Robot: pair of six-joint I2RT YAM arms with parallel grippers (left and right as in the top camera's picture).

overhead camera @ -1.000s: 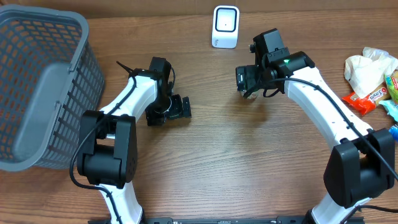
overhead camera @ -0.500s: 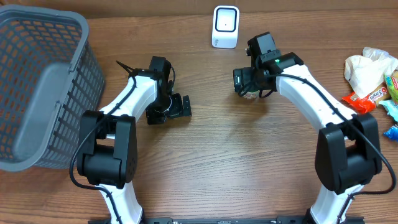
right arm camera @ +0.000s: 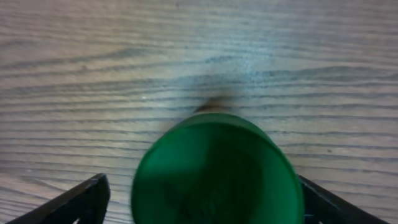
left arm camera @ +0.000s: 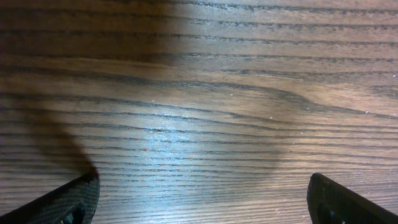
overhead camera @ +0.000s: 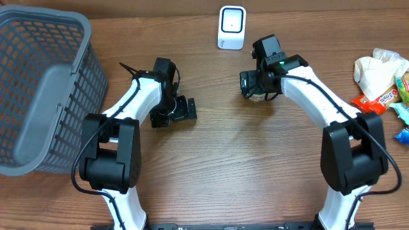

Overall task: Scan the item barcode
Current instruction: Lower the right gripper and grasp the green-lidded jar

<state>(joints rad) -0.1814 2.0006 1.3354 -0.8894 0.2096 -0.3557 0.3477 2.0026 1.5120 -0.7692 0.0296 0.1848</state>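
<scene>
A round container with a green lid stands on the wooden table and fills the lower middle of the right wrist view. My right gripper is open, with one finger on each side of the lid. A small gap shows on the left, while the right finger sits close against the rim. In the overhead view the right gripper hides most of the container. The white scanner stands just behind it. My left gripper lies open over bare wood, its fingertips wide apart.
A grey basket takes up the left side of the table. Several snack packets and a crumpled white bag lie at the right edge. A black cable tie lies near the left arm.
The right arm has moved down a little, staying over the green-lidded container. The left arm has not moved.
</scene>
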